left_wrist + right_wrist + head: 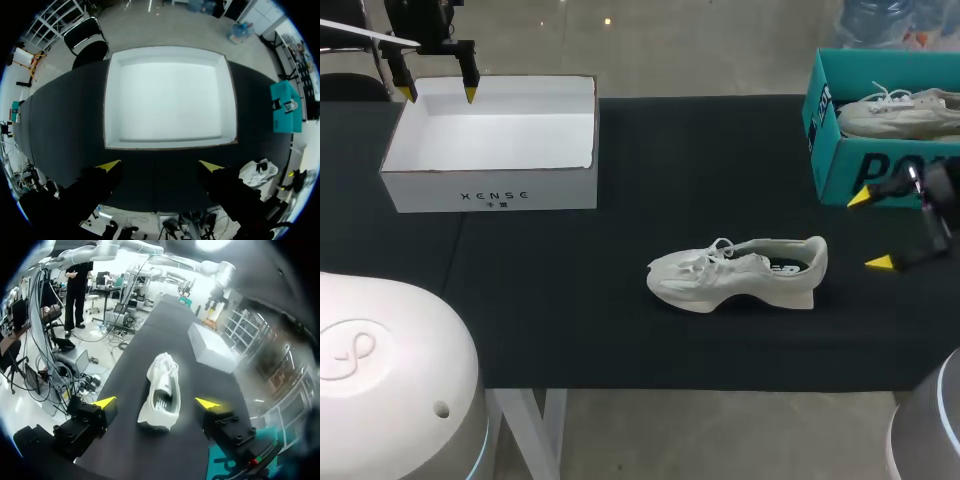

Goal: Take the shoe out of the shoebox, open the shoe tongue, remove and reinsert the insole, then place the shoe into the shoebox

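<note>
While shoe [735, 272] lies untouched, left fingers [469, 82], right fingers [880, 263] spread wide.

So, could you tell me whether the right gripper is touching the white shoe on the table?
Apart. The head view shows bare black tabletop between the right gripper and the white shoe at its heel.

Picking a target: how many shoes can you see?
2. The loose shoe lies mid-table; the boxed shoe sits in the teal box at the right. That box may hide another.
</note>
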`<move>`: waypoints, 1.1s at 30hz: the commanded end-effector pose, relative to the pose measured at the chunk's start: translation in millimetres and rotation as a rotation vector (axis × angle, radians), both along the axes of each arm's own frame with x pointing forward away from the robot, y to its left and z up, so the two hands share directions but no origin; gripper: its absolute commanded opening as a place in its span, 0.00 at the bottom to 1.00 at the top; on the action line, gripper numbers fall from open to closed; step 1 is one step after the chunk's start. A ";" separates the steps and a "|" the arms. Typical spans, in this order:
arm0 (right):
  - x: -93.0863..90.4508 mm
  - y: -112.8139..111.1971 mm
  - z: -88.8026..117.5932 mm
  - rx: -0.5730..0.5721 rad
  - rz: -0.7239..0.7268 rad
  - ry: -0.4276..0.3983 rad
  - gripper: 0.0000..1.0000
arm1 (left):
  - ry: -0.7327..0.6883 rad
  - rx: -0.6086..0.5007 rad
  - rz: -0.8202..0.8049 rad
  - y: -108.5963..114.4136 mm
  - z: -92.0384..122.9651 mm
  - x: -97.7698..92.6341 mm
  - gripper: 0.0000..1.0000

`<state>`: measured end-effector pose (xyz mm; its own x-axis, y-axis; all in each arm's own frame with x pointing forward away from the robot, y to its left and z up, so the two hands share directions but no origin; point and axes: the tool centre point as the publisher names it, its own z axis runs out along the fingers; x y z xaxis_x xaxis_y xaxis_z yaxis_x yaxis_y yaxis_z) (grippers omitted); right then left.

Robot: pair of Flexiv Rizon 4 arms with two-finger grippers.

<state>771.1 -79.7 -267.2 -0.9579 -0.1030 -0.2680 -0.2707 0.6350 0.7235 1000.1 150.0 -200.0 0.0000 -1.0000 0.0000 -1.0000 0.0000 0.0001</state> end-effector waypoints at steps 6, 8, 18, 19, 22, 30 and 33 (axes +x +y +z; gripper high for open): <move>22.2 -9.4 -31.1 -0.024 0.008 0.122 1.00 | 0.000 0.000 0.000 0.0 0.0 -0.1 1.00; 21.3 -13.2 -40.6 -0.001 -0.009 0.132 1.00 | 0.000 0.000 0.000 0.0 0.0 -0.1 1.00; 16.4 -34.2 -73.7 0.111 -0.074 0.151 1.00 | 0.000 0.000 0.000 0.0 0.0 -0.1 1.00; 16.0 -33.8 -75.7 0.117 -0.073 0.149 1.00 | 0.000 0.000 0.000 0.0 0.0 -0.1 1.00; 16.0 -29.8 -83.1 0.132 -0.064 0.147 1.00 | 0.000 0.000 0.000 0.0 0.0 -0.1 1.00; 20.7 -17.5 -105.6 0.165 -0.070 0.162 1.00 | 0.000 0.000 0.000 0.0 0.0 -0.1 1.00; 22.1 -14.4 -111.7 0.177 -0.067 0.156 1.00 | 0.000 0.000 0.000 0.0 0.0 -0.1 1.00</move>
<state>787.7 -97.1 -369.6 -0.9928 -0.0008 -0.1201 -0.1031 0.5191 0.8485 1000.1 149.9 -200.0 -0.0001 -1.0000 0.0000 -1.0000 0.0001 0.0001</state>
